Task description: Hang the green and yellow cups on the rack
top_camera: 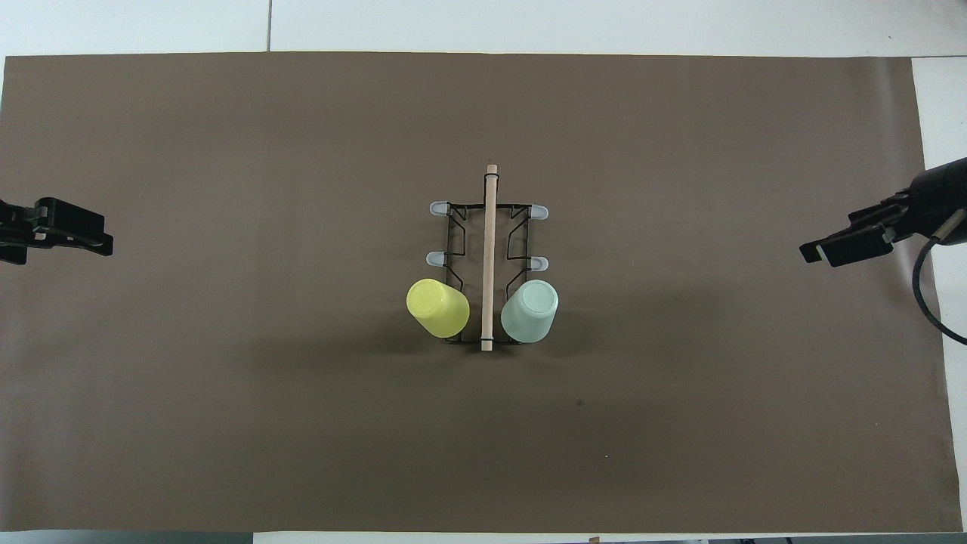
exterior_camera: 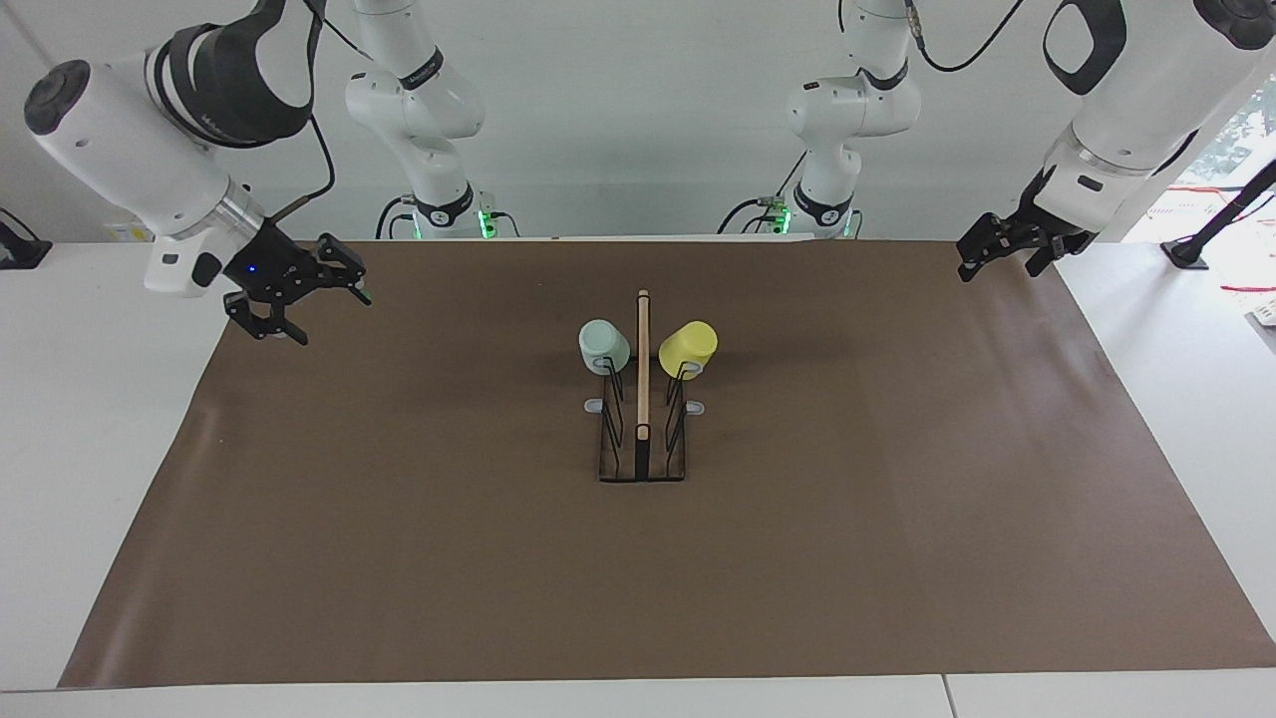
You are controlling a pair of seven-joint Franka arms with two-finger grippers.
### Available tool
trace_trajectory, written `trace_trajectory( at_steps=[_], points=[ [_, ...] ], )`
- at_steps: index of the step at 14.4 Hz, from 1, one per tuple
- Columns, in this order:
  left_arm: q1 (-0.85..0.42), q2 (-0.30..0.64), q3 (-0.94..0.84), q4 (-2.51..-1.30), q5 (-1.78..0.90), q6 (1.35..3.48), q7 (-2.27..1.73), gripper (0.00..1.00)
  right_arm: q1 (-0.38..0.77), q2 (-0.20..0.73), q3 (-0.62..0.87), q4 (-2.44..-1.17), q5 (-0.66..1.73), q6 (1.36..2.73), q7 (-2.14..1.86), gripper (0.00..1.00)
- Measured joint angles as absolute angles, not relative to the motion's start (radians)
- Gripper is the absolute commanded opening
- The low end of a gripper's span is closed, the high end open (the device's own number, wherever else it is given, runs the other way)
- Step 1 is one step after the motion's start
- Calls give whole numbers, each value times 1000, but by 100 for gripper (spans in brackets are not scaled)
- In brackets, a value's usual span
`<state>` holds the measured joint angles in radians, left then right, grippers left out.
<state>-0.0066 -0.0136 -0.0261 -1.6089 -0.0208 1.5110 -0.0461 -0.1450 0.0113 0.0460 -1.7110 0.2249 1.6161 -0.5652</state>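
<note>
Right tool (exterior_camera: 296, 299): here I am, up in the air over the table's edge at my right arm's end, fingers spread wide, nothing in them, well apart from the rack.
Green cup (exterior_camera: 603, 346): it sits upside down on a peg of the rack, on the side facing my right tool, at the rack's end nearest my bases. Hung, as I read it.
Rack (exterior_camera: 642, 439): mid-table on the brown mat (exterior_camera: 399, 519), between my two tools, wooden bar (exterior_camera: 643, 364) running straight down its middle; the four remaining grey-tipped pegs stand bare.
Yellow cup (exterior_camera: 688, 346): just across the bar from the green one, upended on its own peg, on the side facing my left tool. Hung too, by the look of it.
Left tool (exterior_camera: 1007, 249): parked above the mat's edge at my left arm's end, waiting, jaws spread, empty.
Step in hand: both cups look placed, so I judge the job finished and I'm standing clear.
Next move: little is called for. Keep both tools away from the rack so neither cup gets knocked off its peg.
</note>
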Motion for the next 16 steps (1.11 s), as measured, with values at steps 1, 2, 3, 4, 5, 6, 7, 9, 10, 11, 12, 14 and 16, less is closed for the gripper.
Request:
trace_trajectory(
  at_steps=[1, 2, 3, 4, 5, 6, 7, 9, 10, 11, 12, 14, 16],
  points=[
    [-7, -14, -26, -1609, -21, 1511, -46, 100, -126, 11, 45, -1680, 186, 1580, -512, 100],
    [-7, -14, -26, -1609, -21, 1511, -46, 100, -107, 11, 40, -1652, 142, 1545, -460, 100],
    [-7, -14, -26, -1609, -21, 1511, -46, 100, -80, 11, 25, -1625, 98, 1509, -420, 100],
    [-7, -14, -26, -1609, -21, 1511, -46, 100, -49, 10, 7, -1602, 59, 1481, -394, 100],
    [-7, -14, -26, -1609, -21, 1511, -46, 100, -21, 3, -10, -1584, 30, 1451, -369, 100],
    [-7, -14, -26, -1609, -21, 1511, -46, 100, -3, -8, -21, -1576, 15, 1417, -327, 100],
    [-7, -14, -26, -1609, -21, 1511, -46, 100, 11, -18, -32, -1576, 8, 1393, -265, 100],
    [-7, -14, -26, -1609, -21, 1511, -46, 100, 29, -25, -58, -1576, -2, 1388, -165, 100],
    [-7, -14, -26, -1609, -21, 1511, -46, 100, 32, -24, -66, -1576, -9, 1395, -145, 100],
    [-7, -14, -26, -1609, -21, 1511, -46, 100, 32, -24, -71, -1576, -15, 1396, -137, 100],
    [-7, -14, -26, -1609, -21, 1511, -46, 100, 32, -24, -75, -1576, -20, 1396, -132, 100],
    [-7, -14, -26, -1609, -21, 1511, -46, 100, 31, -24, -83, -1577, -21, 1396, -128, 100],
    [-7, -14, -26, -1609, -21, 1511, -46, 100, 26, -23, -88, -1578, -22, 1397, -127, 100]
  ],
)
